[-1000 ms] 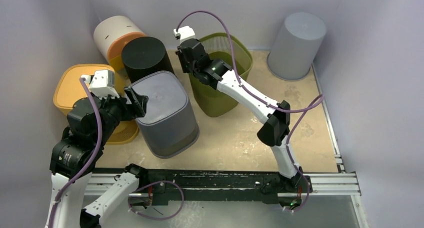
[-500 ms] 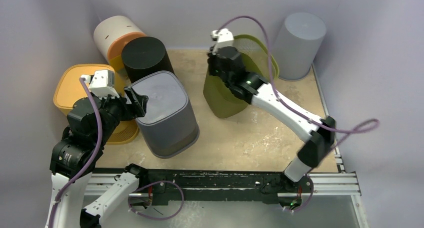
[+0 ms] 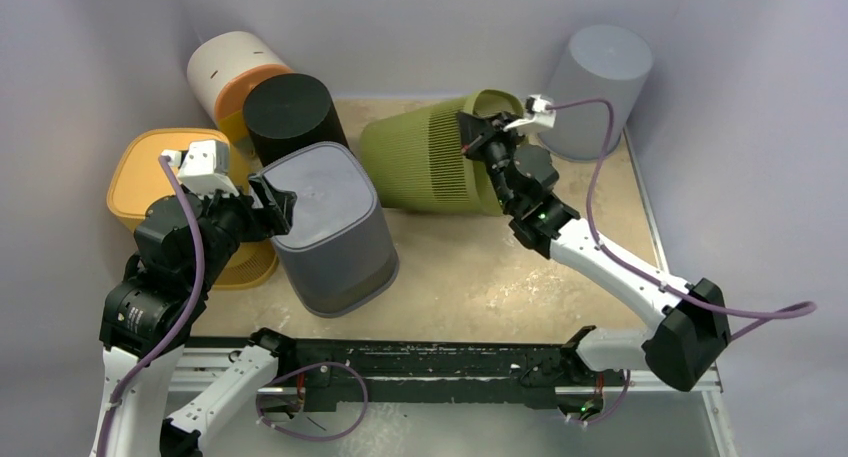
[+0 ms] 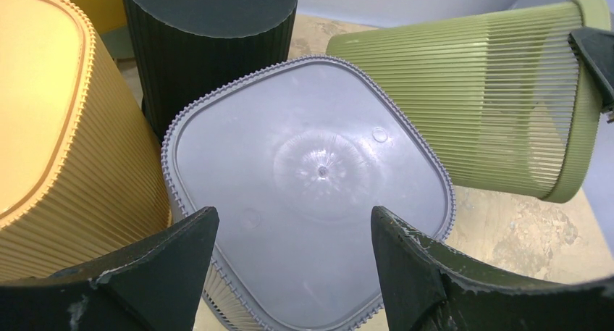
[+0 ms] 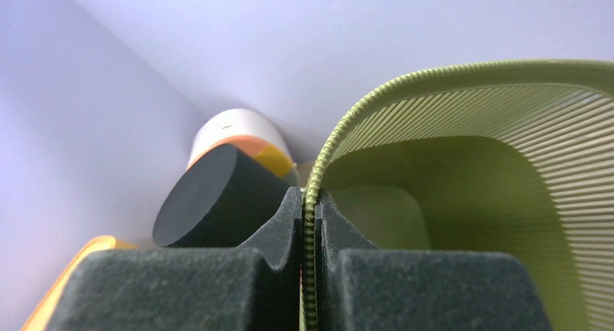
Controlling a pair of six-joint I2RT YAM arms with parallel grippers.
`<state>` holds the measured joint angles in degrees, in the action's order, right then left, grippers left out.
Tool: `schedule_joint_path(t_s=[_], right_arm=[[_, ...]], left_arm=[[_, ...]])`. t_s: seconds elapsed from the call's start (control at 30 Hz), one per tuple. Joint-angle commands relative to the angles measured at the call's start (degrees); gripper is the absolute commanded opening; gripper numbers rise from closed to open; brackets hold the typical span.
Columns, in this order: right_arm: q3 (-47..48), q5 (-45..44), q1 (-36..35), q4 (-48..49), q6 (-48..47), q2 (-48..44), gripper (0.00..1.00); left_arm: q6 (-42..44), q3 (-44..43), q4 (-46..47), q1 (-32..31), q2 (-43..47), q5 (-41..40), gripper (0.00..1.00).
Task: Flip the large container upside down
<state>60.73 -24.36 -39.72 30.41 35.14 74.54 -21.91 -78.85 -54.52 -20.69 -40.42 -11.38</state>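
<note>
The large olive-green ribbed container point(image 3: 430, 167) lies tipped on its side at the back middle, its mouth to the right and its base to the left. My right gripper point(image 3: 478, 135) is shut on its rim. In the right wrist view the rim point(image 5: 434, 74) runs between the closed fingers of the gripper point(image 5: 310, 200). The container also shows in the left wrist view point(image 4: 478, 77). My left gripper point(image 3: 272, 205) is open and empty, hovering over the base of an upside-down grey container point(image 3: 330, 227), with its jaws point(image 4: 293, 214) wide apart above that base point(image 4: 318, 157).
A black cylinder point(image 3: 290, 112), a white and orange container point(image 3: 232, 67) and a yellow-orange bin point(image 3: 150, 177) crowd the left side. A grey cylinder point(image 3: 595, 87) stands at the back right corner. Walls close in on three sides.
My right arm has swung to the right with the green container's rim in its grip, tipping it from upright onto its side. The left arm has not moved.
</note>
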Motion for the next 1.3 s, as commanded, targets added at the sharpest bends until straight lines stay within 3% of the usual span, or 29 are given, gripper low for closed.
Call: schedule_joint_path(t_s=[0.0, 0.3, 0.67, 0.97, 1.1, 1.27], right_arm=[[-7.14, -3.07, 3.29, 7.29, 6.48, -5.55, 0.0], [-26.44, -3.79, 6.81, 5.8, 14.68, -13.9, 0.0], [-35.87, 0.27, 8.17, 4.11, 17.88, -14.57, 0.0], [-32.38, -0.71, 11.97, 20.93, 16.27, -15.18, 0.0], [-26.5, 1.47, 13.97, 31.83, 14.14, -8.43, 0.0], [-25.43, 6.57, 18.93, 50.3, 18.95, 2.33, 0.0]], left_arm=[[0.13, 0.52, 1.44, 0.11, 0.26, -0.62, 0.75], [-0.46, 2.57, 2.78, 0.12, 0.1, 0.39, 0.75], [-1.31, 5.1, 4.76, 0.1, -0.41, 1.24, 0.75], [-0.9, 4.77, 5.71, 0.07, -2.45, 1.27, 0.75], [-0.06, 4.09, 5.92, 0.12, -4.05, 0.95, 0.75], [1.15, 2.67, 6.01, 0.11, -6.16, 0.23, 0.75]])
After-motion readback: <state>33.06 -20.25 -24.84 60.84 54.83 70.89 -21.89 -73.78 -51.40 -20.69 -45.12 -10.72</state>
